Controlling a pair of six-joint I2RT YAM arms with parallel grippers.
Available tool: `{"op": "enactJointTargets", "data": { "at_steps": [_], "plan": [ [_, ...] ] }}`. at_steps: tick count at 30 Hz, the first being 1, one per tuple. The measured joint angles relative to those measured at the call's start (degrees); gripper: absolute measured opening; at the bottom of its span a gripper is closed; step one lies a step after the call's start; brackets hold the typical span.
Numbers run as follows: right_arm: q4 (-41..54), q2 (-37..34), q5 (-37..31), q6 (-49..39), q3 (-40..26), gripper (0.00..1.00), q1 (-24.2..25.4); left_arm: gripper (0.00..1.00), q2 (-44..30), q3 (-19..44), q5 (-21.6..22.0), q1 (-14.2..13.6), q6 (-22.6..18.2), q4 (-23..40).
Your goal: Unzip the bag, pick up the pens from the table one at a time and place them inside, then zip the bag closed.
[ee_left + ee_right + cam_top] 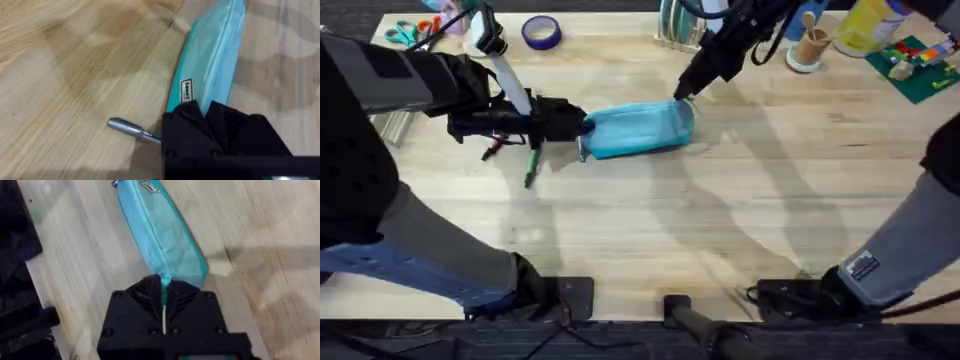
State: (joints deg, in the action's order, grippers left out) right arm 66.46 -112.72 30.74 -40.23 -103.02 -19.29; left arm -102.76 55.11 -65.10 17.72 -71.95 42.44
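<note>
The end of the blue pouch (212, 55) is pinched by the black left gripper (206, 107); the pouch's silver zipper pull hangs beside it.

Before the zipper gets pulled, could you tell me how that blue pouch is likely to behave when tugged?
The bag is probably soft and floppy: its fabric wrinkles near the right tool. It looks flat and light, so it might slide on the smooth table unless held. With the left tool at the opposite end, it should stay taut.
</note>
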Motion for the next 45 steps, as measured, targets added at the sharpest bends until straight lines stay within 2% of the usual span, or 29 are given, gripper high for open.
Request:
{"op": "enactJointTargets", "data": {
  "at_steps": [8, 30, 40, 45],
  "plan": [
    [-0.27, 0.00, -0.44, -0.02, 0.00, 0.031, -1.01, 0.043, -0.01, 0.02, 0.00, 0.00, 0.00, 0.02],
    [-9.04, 0.00, -1.80, 0.00, 0.00, 0.031, -11.74, 0.043, 0.00, 0.02, 0.07, 0.02, 0.00, -0.02],
    [-11.10, -0.22, -2.86, 0.00, 0.00, 0.032, -14.75, 0.043, -0.02, 0.02, 0.24, 0.13, -0.02, -0.02],
    [-13.99, -2.51, -2.26, 0.00, 0.00, 0.032, -16.14, 0.043, 0.00, 0.02, -0.04, 0.02, -0.02, 0.02]
  ]
}}
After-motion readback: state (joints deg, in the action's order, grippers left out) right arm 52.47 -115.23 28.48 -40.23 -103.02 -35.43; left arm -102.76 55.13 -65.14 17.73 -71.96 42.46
